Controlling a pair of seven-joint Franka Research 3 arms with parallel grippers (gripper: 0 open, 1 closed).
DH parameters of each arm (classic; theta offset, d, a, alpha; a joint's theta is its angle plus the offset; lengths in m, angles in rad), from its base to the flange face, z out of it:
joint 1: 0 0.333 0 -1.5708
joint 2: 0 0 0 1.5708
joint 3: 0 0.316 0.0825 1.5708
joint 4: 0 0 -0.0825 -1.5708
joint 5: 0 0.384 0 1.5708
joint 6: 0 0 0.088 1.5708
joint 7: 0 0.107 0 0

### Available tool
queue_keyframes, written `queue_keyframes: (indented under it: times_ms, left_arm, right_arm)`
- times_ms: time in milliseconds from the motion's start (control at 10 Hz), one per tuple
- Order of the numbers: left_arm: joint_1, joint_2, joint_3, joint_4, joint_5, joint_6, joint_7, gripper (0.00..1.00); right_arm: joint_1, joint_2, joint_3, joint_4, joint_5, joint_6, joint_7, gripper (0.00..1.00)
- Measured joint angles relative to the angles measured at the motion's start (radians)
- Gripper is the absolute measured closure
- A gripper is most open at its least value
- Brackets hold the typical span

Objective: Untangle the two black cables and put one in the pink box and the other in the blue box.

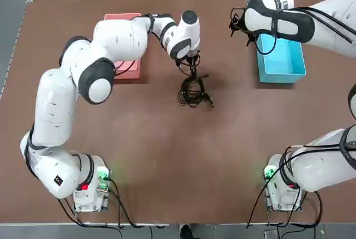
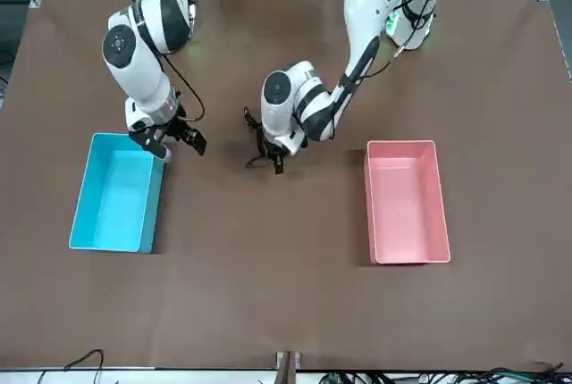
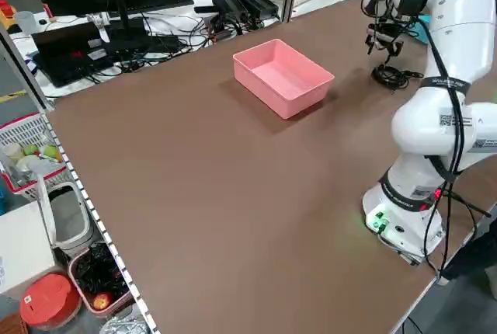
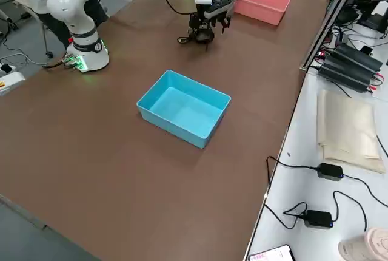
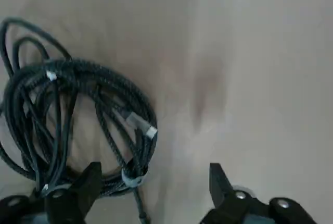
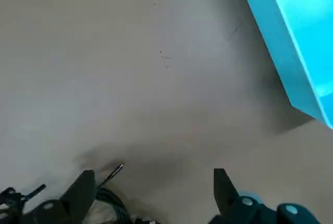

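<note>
Both boxes are seen empty: the pink box (image 1: 123,64) lies left of the open left gripper (image 1: 193,64), the tangled cables (image 1: 194,91) just beneath it apparently ungrasped, and the blue box (image 1: 280,61) sits beside the open right gripper (image 2: 170,141).

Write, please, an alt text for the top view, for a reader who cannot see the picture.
The left gripper, open, hangs over the two black cables, which lie tangled in one bundle mid-table. The pink box sits partly hidden under the left arm; the blue box is empty, with the right gripper beside its far corner.
</note>
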Motion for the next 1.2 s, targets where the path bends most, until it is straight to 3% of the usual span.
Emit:
queue_keyframes:
  times_ms: [600, 900, 1000, 1200]
  left_arm:
    - [-0.048, 0.069, 0.036, 0.014, 0.021, 0.061, 0.001, 0.17]
    - [-0.062, 0.082, 0.039, 0.022, 0.046, 0.065, 0.001, 0.49]
    - [-0.062, 0.081, 0.04, 0.023, 0.047, 0.065, 0.002, 0.55]
    - [-0.066, 0.078, 0.039, 0.027, 0.048, 0.061, 0.003, 0.84]
  right_arm:
    - [0.022, 0.033, 0.0, 0.0, 0.0, 0.033, 0.037, 0.0]
    - [0.039, 0.043, 0.0, 0.0, 0.0, 0.037, 0.052, 0.0]
    - [0.04, 0.045, 0.0, 0.0, 0.0, 0.039, 0.053, 0.0]
    - [0.04, 0.047, 0.0, 0.0, 0.0, 0.04, 0.054, 0.0]
